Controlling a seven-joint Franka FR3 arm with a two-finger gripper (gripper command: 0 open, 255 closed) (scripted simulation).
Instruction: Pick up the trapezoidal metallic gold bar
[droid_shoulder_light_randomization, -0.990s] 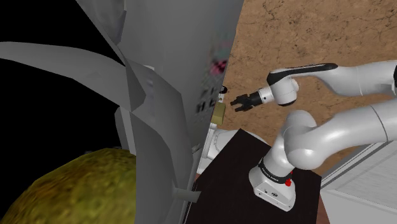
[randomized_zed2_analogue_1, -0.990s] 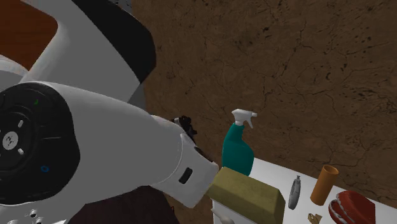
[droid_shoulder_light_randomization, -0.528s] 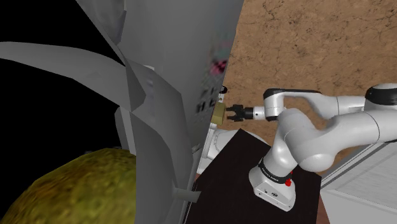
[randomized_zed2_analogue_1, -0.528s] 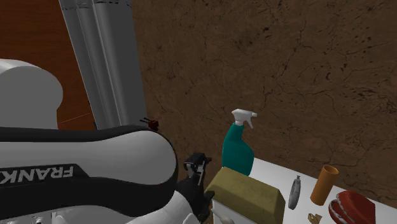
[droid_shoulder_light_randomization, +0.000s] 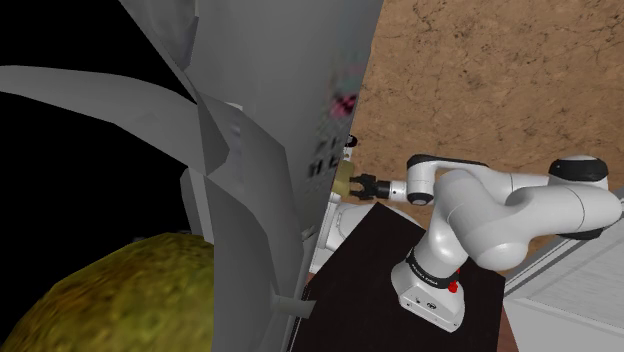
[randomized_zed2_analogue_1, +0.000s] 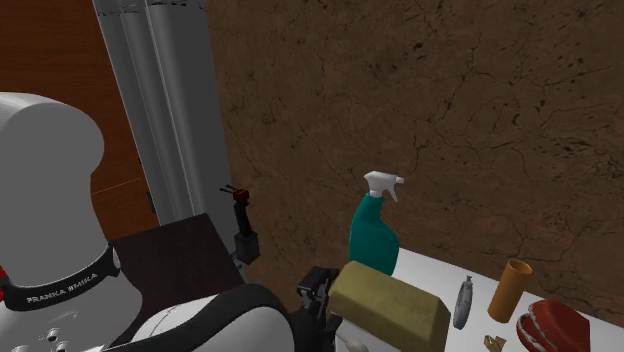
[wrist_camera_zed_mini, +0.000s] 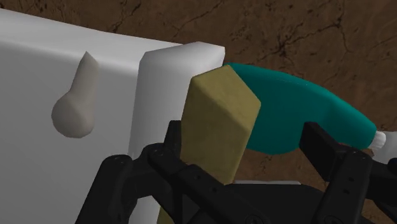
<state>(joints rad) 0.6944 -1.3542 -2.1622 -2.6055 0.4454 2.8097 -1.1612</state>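
The gold bar (randomized_zed2_analogue_1: 390, 305) is a dull yellow-brown trapezoidal block lying on the near end of a white counter (randomized_zed2_analogue_1: 432, 273). In the shoulder view the gold bar (droid_shoulder_light_randomization: 343, 180) pokes out beside a grey panel, and my gripper (droid_shoulder_light_randomization: 362, 186) is right at its end. Seen from the wrist, the gold bar (wrist_camera_zed_mini: 219, 124) stands between my gripper's (wrist_camera_zed_mini: 248, 137) fingers. It is close to one finger (wrist_camera_zed_mini: 173, 145) and well apart from the other finger (wrist_camera_zed_mini: 323, 147). The fingers stand apart, open around the bar's end. My gripper (randomized_zed2_analogue_1: 318, 293) reaches the bar from the second exterior view's left.
A teal spray bottle (randomized_zed2_analogue_1: 372, 238) stands just behind the bar, against a brown wall (randomized_zed2_analogue_1: 480, 120). Further along the counter are a grey object (randomized_zed2_analogue_1: 462, 302), an orange cup (randomized_zed2_analogue_1: 510, 288) and a red object (randomized_zed2_analogue_1: 550, 325). A white cabinet front (wrist_camera_zed_mini: 38, 76) with a knob (wrist_camera_zed_mini: 75, 109) lies below.
The arm has swung down and toward the counter. The gripper has travelled from open air to the gold bar's end, which now sits between its open fingers.
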